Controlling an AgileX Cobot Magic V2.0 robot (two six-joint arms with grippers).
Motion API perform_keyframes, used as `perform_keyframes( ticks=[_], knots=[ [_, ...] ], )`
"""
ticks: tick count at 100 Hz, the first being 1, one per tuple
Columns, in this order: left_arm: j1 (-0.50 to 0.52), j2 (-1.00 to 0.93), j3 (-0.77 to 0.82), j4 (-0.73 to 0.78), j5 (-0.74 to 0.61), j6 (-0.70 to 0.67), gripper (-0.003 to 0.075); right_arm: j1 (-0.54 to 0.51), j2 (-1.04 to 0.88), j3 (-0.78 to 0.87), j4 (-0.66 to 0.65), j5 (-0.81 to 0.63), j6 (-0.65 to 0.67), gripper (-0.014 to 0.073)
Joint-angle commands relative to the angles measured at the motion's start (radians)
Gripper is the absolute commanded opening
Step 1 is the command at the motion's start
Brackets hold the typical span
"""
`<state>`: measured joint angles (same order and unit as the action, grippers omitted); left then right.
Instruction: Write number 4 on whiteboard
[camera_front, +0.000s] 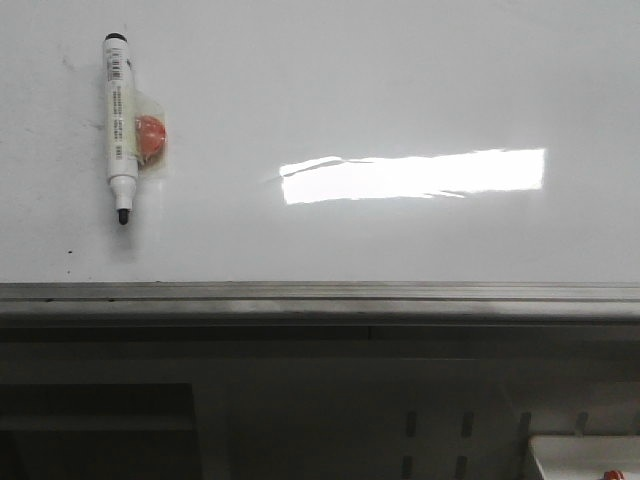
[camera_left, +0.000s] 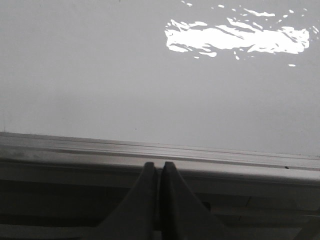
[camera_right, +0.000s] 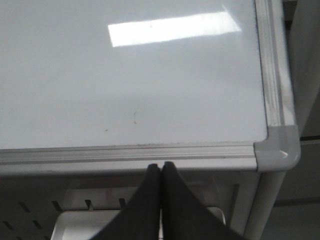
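Observation:
The whiteboard (camera_front: 400, 90) fills the front view, glossy white with a bright glare patch and a grey metal edge strip (camera_front: 320, 295) along its near side. No number 4 shows on it. A white marker (camera_front: 119, 125) with a black tip lies on the board at the far left, beside an orange round magnet (camera_front: 151, 137). My left gripper (camera_left: 156, 165) is shut and empty, just short of the board's near edge (camera_left: 150, 150). My right gripper (camera_right: 160, 165) is shut and empty, just short of the near edge by the board's grey right corner (camera_right: 277, 147). Neither gripper shows in the front view.
Below the board's near edge is a grey slotted panel (camera_front: 440, 430) and a white tray (camera_front: 585, 458) at the lower right, also under the right gripper (camera_right: 100, 225). Faint dark smudges (camera_right: 135, 117) mark the board near the right corner.

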<state>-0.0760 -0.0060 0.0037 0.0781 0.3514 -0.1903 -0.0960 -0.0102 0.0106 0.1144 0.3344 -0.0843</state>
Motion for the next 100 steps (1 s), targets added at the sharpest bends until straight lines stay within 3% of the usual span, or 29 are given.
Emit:
perform_keyframes(
  ticks=[1, 100],
  knots=[
    [0.001, -0.024, 0.035, -0.009, -0.037, -0.003, -0.002, -0.006, -0.015, 0.023, -0.01, -0.018, -0.002, -0.0064],
    [0.001, -0.024, 0.035, 0.011, -0.046, -0.003, -0.002, -0.006, -0.015, 0.023, -0.01, -0.03, -0.002, -0.0064]
  ],
)
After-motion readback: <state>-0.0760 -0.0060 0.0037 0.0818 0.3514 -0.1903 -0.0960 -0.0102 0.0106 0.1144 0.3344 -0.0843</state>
